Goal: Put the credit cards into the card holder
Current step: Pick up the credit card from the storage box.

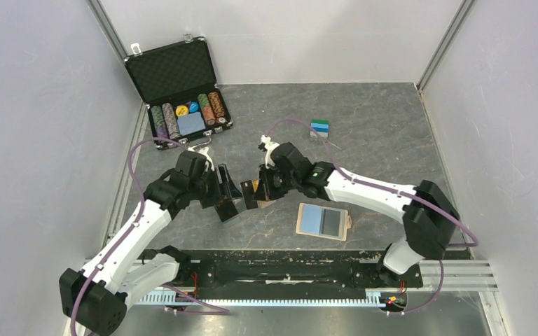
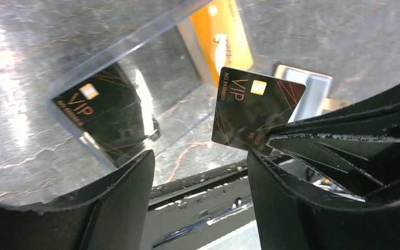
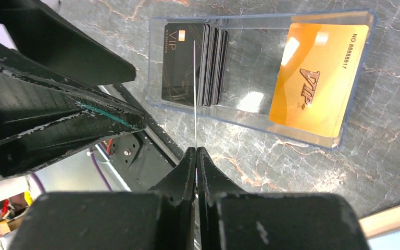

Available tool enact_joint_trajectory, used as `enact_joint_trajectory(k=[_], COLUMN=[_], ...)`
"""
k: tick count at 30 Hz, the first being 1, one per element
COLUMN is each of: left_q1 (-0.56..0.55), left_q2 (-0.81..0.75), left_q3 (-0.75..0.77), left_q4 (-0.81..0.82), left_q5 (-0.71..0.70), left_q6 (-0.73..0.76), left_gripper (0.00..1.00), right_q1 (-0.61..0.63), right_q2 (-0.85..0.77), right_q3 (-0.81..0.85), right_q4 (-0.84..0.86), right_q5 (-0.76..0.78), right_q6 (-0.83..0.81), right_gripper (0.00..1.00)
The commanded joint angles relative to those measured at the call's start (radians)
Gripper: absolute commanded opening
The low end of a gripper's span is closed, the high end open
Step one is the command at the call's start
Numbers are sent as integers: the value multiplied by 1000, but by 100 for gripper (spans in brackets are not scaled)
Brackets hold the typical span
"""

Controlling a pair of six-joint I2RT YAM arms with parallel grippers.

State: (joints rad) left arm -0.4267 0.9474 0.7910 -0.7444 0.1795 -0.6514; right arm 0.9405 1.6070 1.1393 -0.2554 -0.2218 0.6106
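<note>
My right gripper [image 3: 196, 151] is shut on a black VIP credit card [image 2: 255, 112], edge-on in its own view [image 3: 195, 94] and held above a clear plastic box [image 3: 250, 112]. That box holds a stack of black cards [image 3: 192, 65] and a gold card [image 3: 317, 78]. My left gripper [image 2: 200, 172] is open just beside the held card, with nothing between its fingers. Both grippers, left [image 1: 230, 199] and right [image 1: 256, 194], meet at the table's middle. The tan card holder [image 1: 346, 222] lies open to the right, with a blue card [image 1: 312, 219] and a dark grey card [image 1: 332, 222] in it.
An open black chip case [image 1: 182, 91] stands at the back left. A small stack of blue and green cards [image 1: 319, 128] lies at the back right of centre. The black arm mounting rail [image 1: 273, 269] runs along the near edge.
</note>
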Motion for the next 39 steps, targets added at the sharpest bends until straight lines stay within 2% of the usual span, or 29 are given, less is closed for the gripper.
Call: enact_joint_trajectory(k=[1, 5, 9, 17, 23, 28, 33, 36, 38, 39], left_q1=[10, 14, 14, 13, 13, 14, 14, 13, 14, 14], left_q2=[-65, -103, -111, -105, -96, -97, -108, -118, -124, -128], left_q3=[-44, -105, -174, -222, -238, -250, -253, -253, -256, -259], left_q4=[176, 306, 485, 667, 701, 720, 725, 726, 725, 725], left_q5=[157, 287, 441, 573, 595, 597, 599, 601, 604, 607], left_q6=[-70, -98, -147, -227, -249, -261, -270, -274, -277, -278], left_gripper=[74, 78, 79, 72, 59, 42, 16, 3, 2, 2], right_q1=[-26, -49, -80, -118, -133, -143, -150, -155, -159, -162], right_q2=[-116, -201, -290, -371, -384, -384, -380, -382, -380, -376], right_q3=[-72, -128, -205, -282, -326, -361, -379, -411, -449, -469], right_q4=[88, 102, 159, 248, 340, 388, 417, 499, 607, 664], right_q5=[-47, -90, -158, -236, -274, -296, -306, -323, -353, -365], right_q6=[51, 70, 119, 191, 234, 257, 266, 304, 364, 397], right_gripper=[0, 0, 0, 0, 0, 0, 0, 8, 21, 22])
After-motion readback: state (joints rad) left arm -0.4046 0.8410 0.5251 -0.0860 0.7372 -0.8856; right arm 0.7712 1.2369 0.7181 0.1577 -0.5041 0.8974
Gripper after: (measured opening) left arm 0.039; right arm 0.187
